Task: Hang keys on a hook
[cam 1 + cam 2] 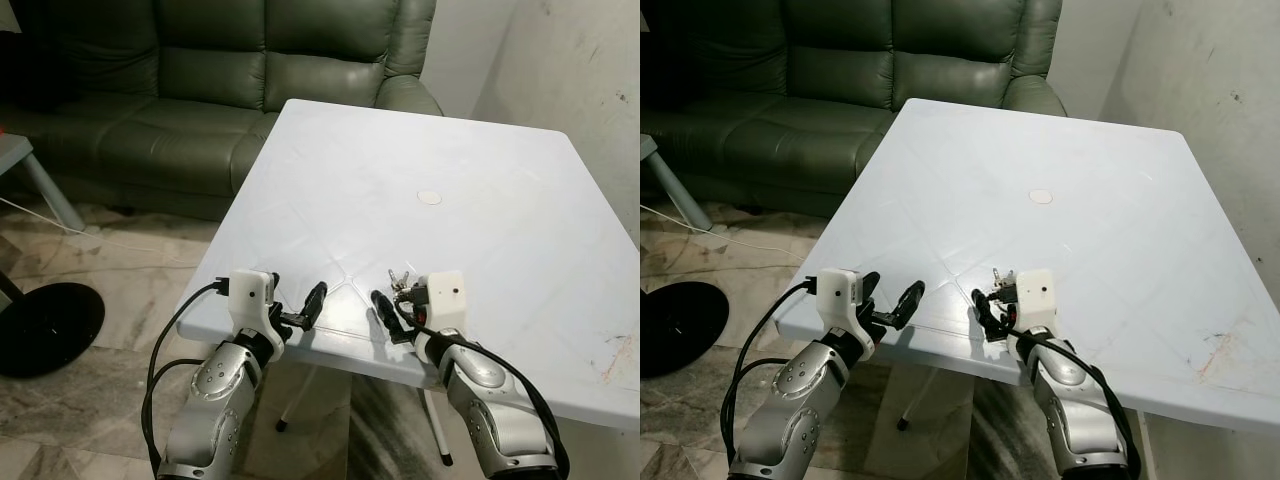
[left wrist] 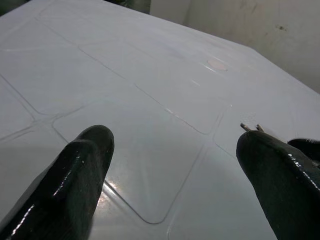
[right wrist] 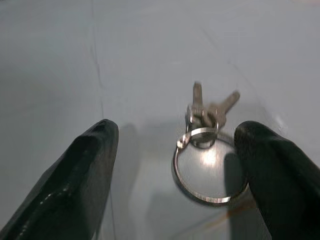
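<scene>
Where smooth white table (image 1: 500, 200) gleams, both claws spread: right claw (image 3: 175, 165) around metal keys (image 3: 207, 117), left claw (image 2: 175, 170) idle

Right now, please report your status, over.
Both end effectors open: right low around keys, left idle over table. Keys flat, ungrasped. Nothing blocking.

Head stereo: high, facing fwd/down over white table (image 1: 480, 190), sofa (image 1: 200, 90) behind.
L wrist: low, close, along table top.
R wrist: v. close above keys (image 3: 207, 117).
Shared: table's near edge w/ both arms.
</scene>
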Motion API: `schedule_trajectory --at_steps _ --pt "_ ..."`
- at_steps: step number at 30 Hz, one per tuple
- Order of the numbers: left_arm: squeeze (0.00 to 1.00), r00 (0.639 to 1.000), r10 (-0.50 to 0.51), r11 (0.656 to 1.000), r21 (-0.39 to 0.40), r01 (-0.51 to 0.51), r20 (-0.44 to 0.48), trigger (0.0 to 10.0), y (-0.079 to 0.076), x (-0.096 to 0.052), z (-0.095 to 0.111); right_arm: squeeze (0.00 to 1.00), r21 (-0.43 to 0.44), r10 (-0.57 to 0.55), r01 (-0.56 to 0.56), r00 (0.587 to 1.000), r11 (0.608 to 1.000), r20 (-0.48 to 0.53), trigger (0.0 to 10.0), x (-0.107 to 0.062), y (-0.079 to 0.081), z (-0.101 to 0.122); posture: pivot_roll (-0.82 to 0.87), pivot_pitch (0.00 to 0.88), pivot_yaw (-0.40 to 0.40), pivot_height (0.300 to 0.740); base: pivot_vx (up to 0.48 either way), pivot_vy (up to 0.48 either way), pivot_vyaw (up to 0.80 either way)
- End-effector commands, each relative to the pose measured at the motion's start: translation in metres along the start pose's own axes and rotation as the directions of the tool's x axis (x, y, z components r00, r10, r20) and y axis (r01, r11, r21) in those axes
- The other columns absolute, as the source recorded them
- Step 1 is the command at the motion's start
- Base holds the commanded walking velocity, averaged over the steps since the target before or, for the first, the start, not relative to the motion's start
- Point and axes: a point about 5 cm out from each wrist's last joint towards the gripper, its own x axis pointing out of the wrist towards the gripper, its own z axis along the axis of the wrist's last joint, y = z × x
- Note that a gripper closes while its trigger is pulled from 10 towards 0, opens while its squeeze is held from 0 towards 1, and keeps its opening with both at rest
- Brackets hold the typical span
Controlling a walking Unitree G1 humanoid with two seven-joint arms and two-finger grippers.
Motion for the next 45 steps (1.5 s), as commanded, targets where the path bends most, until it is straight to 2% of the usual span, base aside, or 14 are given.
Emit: schedule_trajectory --at_steps 1,10,11,12,14,15,16,17,35,36,37,38,39,45 --pt "0.0 1.0 -0.012 1.0 -0.004 0.012 0.023 10.0 -0.005 0.001 0.006 0.0 0.002 -0.01 0.01 1.0 1.0 -0.016 10.0 -0.001 0.0 0.0 -0.01 0.039 -0.06 0.74 0.0 0.0 0.0" --pt "0.0 1.0 -0.008 1.0 -0.015 0.008 0.026 10.0 -0.005 0.001 0.007 0.0 0.003 -0.064 0.064 0.997 0.998 -0.054 10.0 0.002 0.002 -0.002 -0.01 0.035 -0.061 0.74 0.0 0.0 0.0" --pt "0.0 1.0 -0.006 1.0 -0.016 0.007 0.028 10.0 -0.005 0.002 0.008 0.0 -0.005 -0.09 0.089 0.994 0.996 -0.059 9.4 0.002 0.002 -0.001 -0.01 0.033 -0.062 0.74 0.0 0.0 0.0" --pt "0.0 1.0 -0.006 1.0 -0.019 0.006 0.03 10.0 -0.005 0.002 0.008 0.0 -0.013 -0.108 0.107 0.992 0.994 -0.062 6.3 0.003 0.001 -0.001 -0.01 0.033 -0.062 0.74 0.0 0.0 0.0" --pt "0.0 0.999 -0.006 1.0 -0.021 0.006 0.031 10.0 -0.005 0.002 0.009 0.0 -0.019 -0.119 0.118 0.991 0.993 -0.064 6.3 0.003 0.001 -0.001 -0.01 0.033 -0.062 0.74 0.0 0.0 0.0" --pt "0.0 1.0 -0.004 1.0 -0.021 0.005 0.031 10.0 -0.005 0.002 0.009 0.0 -0.038 -0.137 0.135 0.989 0.99 -0.059 1.4 0.003 0.0 0.0 -0.01 0.032 -0.065 0.74 0.0 0.0 0.0" --pt "0.0 1.0 -0.003 1.0 -0.021 0.004 0.031 10.0 -0.005 0.002 0.009 0.0 -0.04 -0.142 0.14 0.988 0.989 -0.06 0.2 0.003 0.0 0.0 -0.01 0.032 -0.065 0.74 0.0 0.0 0.0" --pt "0.0 1.0 -0.002 1.0 -0.021 0.002 0.031 10.0 -0.005 0.002 0.009 0.0 -0.06 -0.152 0.148 0.987 0.987 -0.056 0.0 0.003 0.0 0.001 -0.01 0.032 -0.065 0.74 0.0 0.0 0.0" --pt "0.0 0.999 0.014 0.999 -0.033 -0.012 0.033 10.0 -0.003 0.003 0.01 0.0 -0.057 -0.169 0.166 0.984 0.985 -0.054 0.0 0.002 0.0 0.002 -0.01 0.044 -0.068 0.74 0.0 0.0 0.0" --pt "0.0 0.999 0.015 0.999 -0.033 -0.014 0.032 10.0 -0.002 0.003 0.01 0.0 -0.059 -0.177 0.176 0.984 0.983 -0.015 0.3 0.001 -0.001 0.006 -0.01 0.044 -0.068 0.74 0.0 0.0 0.0" --pt "0.0 0.999 0.016 0.999 -0.034 -0.015 0.032 10.0 -0.002 0.003 0.01 0.0 -0.015 -0.172 0.172 0.985 0.985 -0.012 3.6 0.001 -0.002 0.006 -0.01 0.043 -0.068 0.74 0.0 0.0 0.0" --pt "0.0 0.999 0.016 0.999 -0.034 -0.015 0.032 10.0 -0.002 0.003 0.01 0.0 -0.015 -0.172 0.172 0.985 0.985 -0.012 3.6 0.001 -0.002 0.006 -0.01 0.043 -0.068 0.74 0.0 0.0 0.0" --pt "0.0 0.999 0.017 0.999 -0.034 -0.016 0.033 10.0 -0.002 0.004 0.01 1.0 0.037 -0.18 0.182 0.983 0.983 -0.042 10.0 0.002 -0.004 0.004 -0.01 0.043 -0.068 0.74 0.0 0.0 0.0" --pt "0.0 0.999 0.016 0.999 -0.037 -0.015 0.034 10.0 -0.003 0.004 0.011 1.0 0.074 -0.183 0.184 0.983 0.98 -0.009 10.0 0.003 -0.006 0.009 -0.01 0.041 -0.066 0.74 0.0 0.0 0.0"
